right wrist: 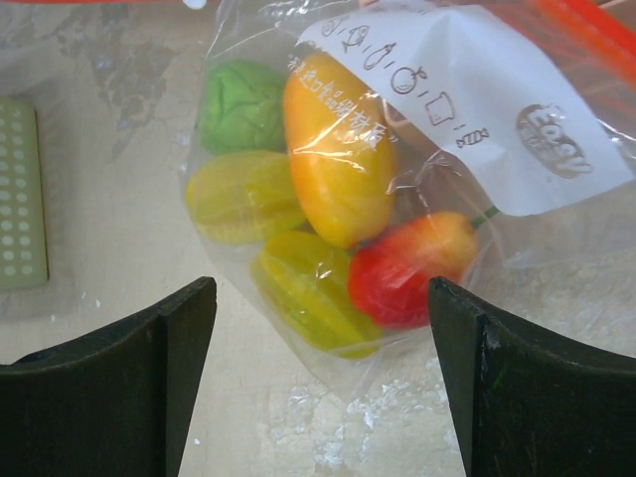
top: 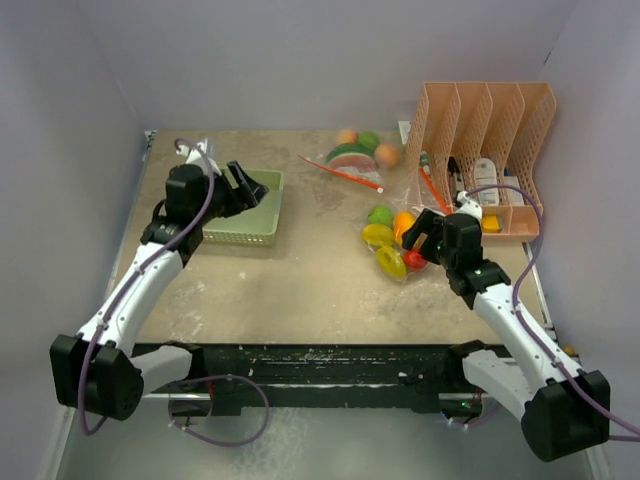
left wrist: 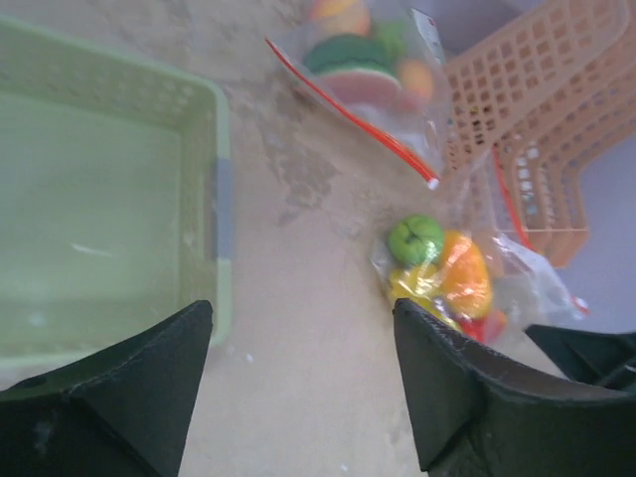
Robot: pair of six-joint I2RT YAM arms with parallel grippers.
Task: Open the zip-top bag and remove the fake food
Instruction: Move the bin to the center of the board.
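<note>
A peach plastic file rack (top: 480,130) with four slots stands at the far right of the table (top: 300,290). A white bottle (top: 485,180) and a small orange block (top: 490,224) sit in it. Just in front of the rack lies the near zip-top bag (right wrist: 447,109), its red zip strip toward the rack. A green basket (top: 250,215) sits far left, well apart from that bag. A second zip-top bag (top: 352,162) lies at the back between basket and rack, holding a watermelon slice (left wrist: 353,75) and at least three round pieces.

The right gripper (right wrist: 323,288) hovers over the near bag, jaws spread wide, gripping nothing. The left gripper (left wrist: 300,310) hangs by the basket's right-hand rim, jaws wide too and holding nothing.

The fake food (top: 388,250) is inside the near bag, five pieces in all:
- one green piece (right wrist: 241,104)
- one orange-yellow piece (right wrist: 338,159)
- two yellow-green pieces (right wrist: 243,197)
- one red-and-peach piece (right wrist: 407,268)
</note>
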